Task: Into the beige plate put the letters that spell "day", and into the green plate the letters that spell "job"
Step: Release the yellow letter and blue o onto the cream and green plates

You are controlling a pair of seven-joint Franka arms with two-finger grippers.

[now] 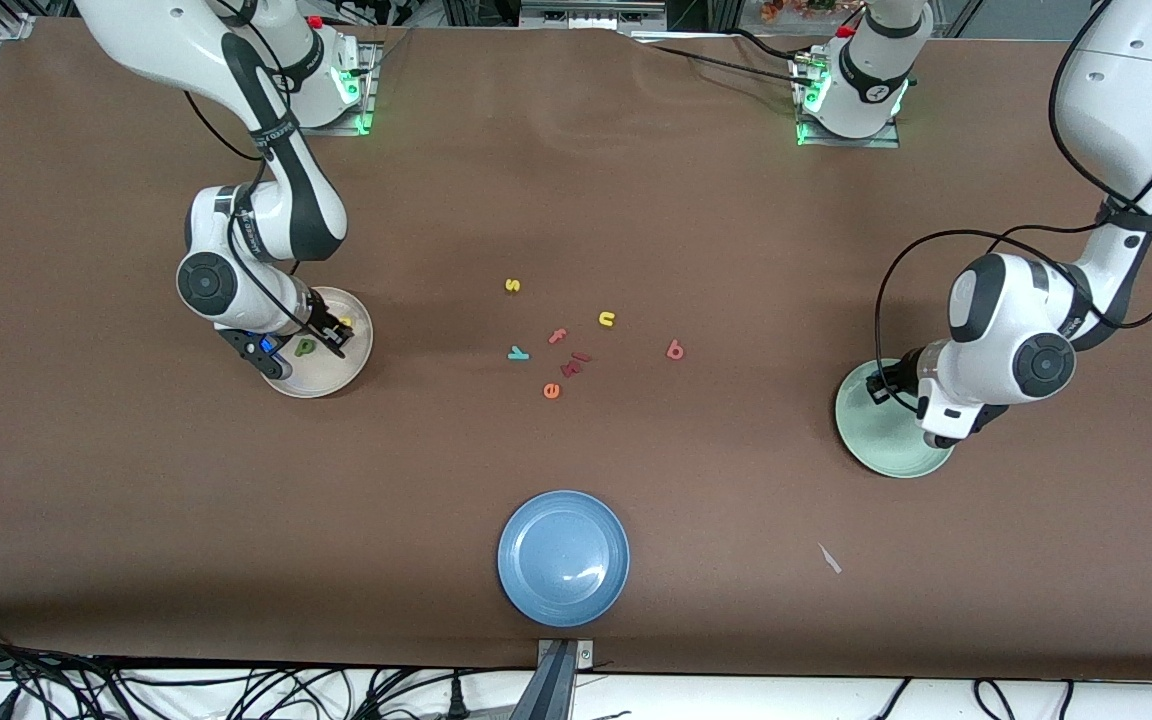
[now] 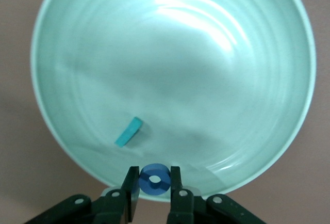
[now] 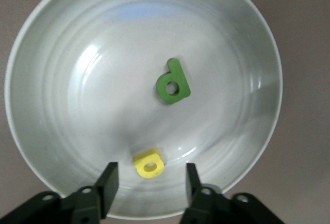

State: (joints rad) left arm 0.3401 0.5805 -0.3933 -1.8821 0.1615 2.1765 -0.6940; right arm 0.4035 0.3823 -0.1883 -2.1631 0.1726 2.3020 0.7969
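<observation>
Two letters in the beige plate (image 3: 46, 146): green d (image 3: 173, 82) and yellow a (image 3: 149, 163), lying free between the spread fingers of the right gripper (image 3: 149, 180) above it. Left gripper (image 2: 154, 180) over the green plate (image 2: 72, 146) pinches blue o (image 2: 154, 178); teal j (image 2: 128, 131) lies inside. Teal y (image 1: 518, 352) and red b (image 1: 675, 349) sit mid-table.

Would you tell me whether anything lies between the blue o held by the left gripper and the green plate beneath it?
Nothing visible does: the left gripper holds the blue o over the green plate, with only the teal j lying aside.
</observation>
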